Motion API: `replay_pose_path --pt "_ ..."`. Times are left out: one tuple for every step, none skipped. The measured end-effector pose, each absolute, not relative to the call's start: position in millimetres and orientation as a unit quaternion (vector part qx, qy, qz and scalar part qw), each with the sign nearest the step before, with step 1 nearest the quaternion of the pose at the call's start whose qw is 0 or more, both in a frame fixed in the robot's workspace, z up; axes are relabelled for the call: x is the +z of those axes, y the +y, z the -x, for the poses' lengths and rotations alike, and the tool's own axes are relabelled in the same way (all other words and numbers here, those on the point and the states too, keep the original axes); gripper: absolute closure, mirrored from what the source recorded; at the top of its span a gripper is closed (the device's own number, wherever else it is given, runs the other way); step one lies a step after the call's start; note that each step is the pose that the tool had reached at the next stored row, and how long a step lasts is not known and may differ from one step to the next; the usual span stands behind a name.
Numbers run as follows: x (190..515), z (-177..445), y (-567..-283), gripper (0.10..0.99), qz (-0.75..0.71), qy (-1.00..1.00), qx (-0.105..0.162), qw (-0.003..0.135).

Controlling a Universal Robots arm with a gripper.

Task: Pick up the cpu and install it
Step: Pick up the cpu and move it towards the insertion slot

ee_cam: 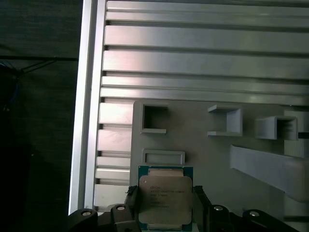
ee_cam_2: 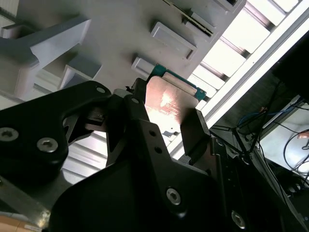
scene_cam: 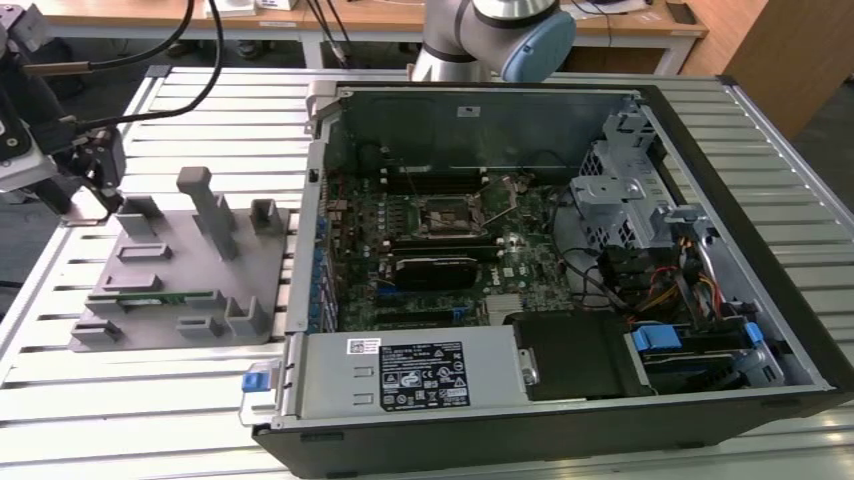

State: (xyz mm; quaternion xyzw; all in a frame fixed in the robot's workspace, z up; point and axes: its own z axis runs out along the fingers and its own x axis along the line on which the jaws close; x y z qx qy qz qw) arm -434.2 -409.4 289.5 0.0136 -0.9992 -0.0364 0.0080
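The cpu [ee_cam: 165,195] is a flat square chip with a silver-grey top and a thin green rim. It sits between the two black fingers of my gripper [ee_cam: 165,203], which is shut on it. In the second wrist view the cpu [ee_cam_2: 170,102] shows its shiny top between the fingertips [ee_cam_2: 192,126], just over the grey fixture plate [ee_cam_2: 120,29]. In the exterior view my gripper [scene_cam: 99,198] hangs at the far left corner of the grey fixture [scene_cam: 187,270]. The open processor socket [scene_cam: 441,215] lies in the middle of the motherboard, well to the exterior view's right of the gripper.
The open computer case [scene_cam: 534,270] has tall walls, a drive cage [scene_cam: 621,190] and loose cables [scene_cam: 641,290] at the exterior view's right. The fixture carries upright grey posts [scene_cam: 207,205] and a green memory stick [scene_cam: 167,297]. Slatted aluminium table [scene_cam: 134,400] surrounds both.
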Motion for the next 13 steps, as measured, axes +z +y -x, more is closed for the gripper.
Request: replay_pose_path --pt "290.6 434.2 -409.4 0.557 -0.014 -0.999 -0.036 0.008" --pt "291.8 434.2 -409.3 0.557 -0.014 -0.999 -0.036 0.008" --pt "292.9 434.2 -409.2 0.557 -0.014 -0.999 -0.036 0.008" --pt "294.0 434.2 -409.2 0.557 -0.014 -0.999 -0.036 0.008" --pt "294.9 434.2 -409.1 0.557 -0.014 -0.999 -0.036 0.008" --pt "295.8 434.2 -409.0 0.557 -0.014 -0.999 -0.036 0.008" --pt "296.8 434.2 -408.9 0.557 -0.014 -0.999 -0.036 0.008" --pt "297.7 434.2 -408.8 0.557 -0.014 -0.999 -0.036 0.008" --pt "298.5 434.2 -408.7 0.557 -0.014 -0.999 -0.036 0.008" --pt "299.4 434.2 -408.6 0.557 -0.014 -0.999 -0.036 0.008" --pt "300.2 434.2 -408.4 0.557 -0.014 -0.999 -0.036 0.008" --pt "301.0 434.2 -408.3 0.557 -0.014 -0.999 -0.036 0.008" --pt "301.7 434.2 -408.2 0.557 -0.014 -0.999 -0.036 0.008"
